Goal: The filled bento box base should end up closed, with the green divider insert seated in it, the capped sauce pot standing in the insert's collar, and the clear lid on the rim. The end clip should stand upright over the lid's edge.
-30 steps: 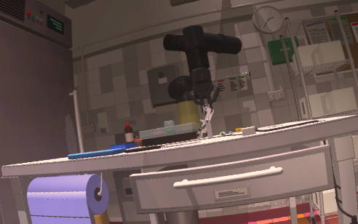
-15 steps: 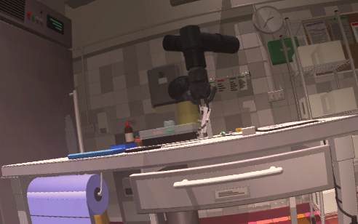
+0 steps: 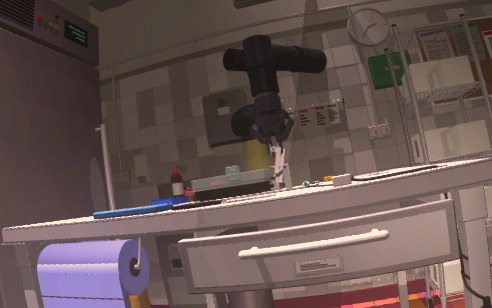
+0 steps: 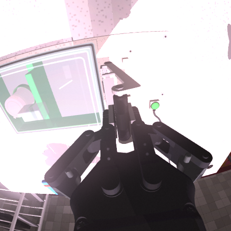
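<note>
The clear lid (image 4: 49, 88) sits on the rim of the bento box base (image 3: 232, 183) on the table. Under it the green divider insert (image 4: 37, 91) is seated in the base. The capped sauce pot (image 4: 17, 103) stands in the insert's collar. The end clip (image 3: 281, 167) stands nearly upright at the box's right end, beside the lid's edge. In the wrist camera its handle (image 4: 122, 119) runs up between my fingers. My gripper (image 3: 274, 141) is directly above the clip and is closed on the end clip.
A drawer (image 3: 320, 245) with a bar handle hangs under the table front. A blue flat tool (image 3: 132, 210) and a small brown bottle (image 3: 177, 182) lie left of the box. A green button (image 4: 155, 105) and small blocks (image 3: 340, 178) sit right of the clip. A wire shelf (image 3: 440, 90) stands far right.
</note>
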### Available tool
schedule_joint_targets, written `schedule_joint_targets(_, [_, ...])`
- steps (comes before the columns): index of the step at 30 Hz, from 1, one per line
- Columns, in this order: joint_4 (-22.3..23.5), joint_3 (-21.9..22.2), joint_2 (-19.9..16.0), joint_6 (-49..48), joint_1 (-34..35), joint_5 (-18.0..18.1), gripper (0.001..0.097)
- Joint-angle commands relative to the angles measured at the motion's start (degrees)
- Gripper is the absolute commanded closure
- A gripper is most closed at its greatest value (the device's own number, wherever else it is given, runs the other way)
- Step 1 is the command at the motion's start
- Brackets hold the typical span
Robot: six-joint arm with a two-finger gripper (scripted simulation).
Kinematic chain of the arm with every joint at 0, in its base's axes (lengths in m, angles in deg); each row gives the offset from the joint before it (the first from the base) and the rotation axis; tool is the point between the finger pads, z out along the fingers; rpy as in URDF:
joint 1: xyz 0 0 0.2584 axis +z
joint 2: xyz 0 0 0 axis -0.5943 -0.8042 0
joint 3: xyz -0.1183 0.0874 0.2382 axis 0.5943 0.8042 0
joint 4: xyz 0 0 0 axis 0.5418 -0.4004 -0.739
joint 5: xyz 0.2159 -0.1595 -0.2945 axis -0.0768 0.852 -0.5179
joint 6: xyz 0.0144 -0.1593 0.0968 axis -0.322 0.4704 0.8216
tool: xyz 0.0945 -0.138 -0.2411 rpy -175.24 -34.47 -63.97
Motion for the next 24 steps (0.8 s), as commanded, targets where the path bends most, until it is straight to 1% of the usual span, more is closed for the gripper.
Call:
schedule_joint_targets(1, [0.13,-0.1,0.08,0.08,0.01,-0.17,0.0901])
schedule_joint_targets(24, [0.13,1.19,1.52,2.28,-2.19,-0.02,0.0901])
